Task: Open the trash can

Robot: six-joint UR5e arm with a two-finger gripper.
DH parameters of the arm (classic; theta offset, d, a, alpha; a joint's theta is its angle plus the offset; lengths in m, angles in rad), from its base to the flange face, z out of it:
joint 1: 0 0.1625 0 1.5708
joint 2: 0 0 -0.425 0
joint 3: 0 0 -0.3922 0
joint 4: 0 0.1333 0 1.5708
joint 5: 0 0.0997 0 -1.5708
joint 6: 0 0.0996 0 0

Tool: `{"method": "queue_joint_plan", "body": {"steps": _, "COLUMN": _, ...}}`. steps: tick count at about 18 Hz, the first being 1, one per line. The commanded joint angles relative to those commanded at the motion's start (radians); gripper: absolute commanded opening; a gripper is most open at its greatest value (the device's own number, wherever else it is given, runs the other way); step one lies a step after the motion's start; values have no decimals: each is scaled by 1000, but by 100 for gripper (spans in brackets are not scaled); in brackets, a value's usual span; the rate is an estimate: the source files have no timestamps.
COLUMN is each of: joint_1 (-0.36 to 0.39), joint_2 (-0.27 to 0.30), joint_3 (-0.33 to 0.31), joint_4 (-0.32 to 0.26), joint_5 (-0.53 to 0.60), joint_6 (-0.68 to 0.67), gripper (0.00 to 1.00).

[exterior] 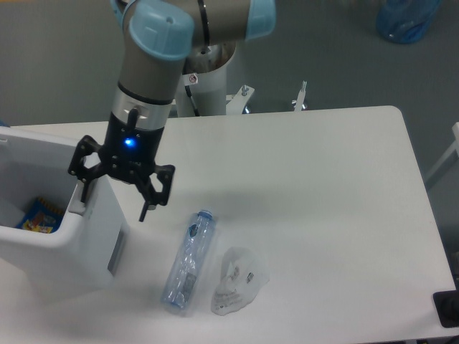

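Okay, trash can (86, 236) sits at the table's (323, 186) 9 o'clock edge, lid off the opening, interior showing with a blue-yellow packet (39, 215) inside. I read the opening step as done. Gripper (118, 192) hangs over the can's rim near the button (77, 208), fingers spread, holding nothing. Next I'd lift straight up and clear toward 3 o'clock, avoiding the clear bottle (188, 261) at 7 o'clock.

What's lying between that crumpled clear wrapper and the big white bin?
In the camera view, a clear plastic bottle lies on the table between the wrapper and the trash can.
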State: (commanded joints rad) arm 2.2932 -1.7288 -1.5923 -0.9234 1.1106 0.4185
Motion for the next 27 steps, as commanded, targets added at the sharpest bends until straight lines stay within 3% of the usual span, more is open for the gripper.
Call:
{"method": "queue_joint_plan", "body": {"steps": 4, "joint_1": 55, "joint_2": 0, "joint_3": 11, "joint_4": 3, "joint_5": 11, "joint_6": 54, "gripper": 100}}
{"method": "queue_joint_plan", "body": {"steps": 6, "joint_1": 109, "joint_2": -12, "joint_3": -3, "joint_4": 8, "joint_5": 110, "joint_6": 86, "gripper": 100}}
{"method": "queue_joint_plan", "body": {"steps": 8, "joint_1": 175, "joint_2": -44, "joint_3": -8, "joint_4": 6, "joint_5": 201, "joint_6": 169, "gripper": 100}}
{"method": "queue_joint_plan", "body": {"steps": 11, "joint_1": 248, "joint_2": -97, "joint_3": -3, "joint_4": 5, "joint_5": 212, "joint_6": 261, "gripper": 100}}
{"method": "queue_joint_plan", "body": {"steps": 17, "joint_1": 299, "joint_2": -181, "joint_3": 6, "joint_4": 0, "joint_5": 340, "joint_6": 530, "gripper": 100}}
{"method": "queue_joint_plan", "body": {"steps": 21, "joint_1": 293, "joint_2": -186, "joint_3": 28, "joint_4": -43, "joint_5": 435, "joint_6": 661, "gripper": 100}}
{"method": "queue_joint_plan", "body": {"steps": 25, "joint_1": 293, "joint_2": -192, "joint_3": 90, "joint_4": -187, "joint_5": 463, "joint_6": 773, "gripper": 100}}
{"method": "queue_joint_plan", "body": {"steps": 27, "joint_1": 292, "joint_2": -201, "joint_3": 101, "joint_4": -202, "joint_5": 488, "joint_6": 798, "gripper": 100}}
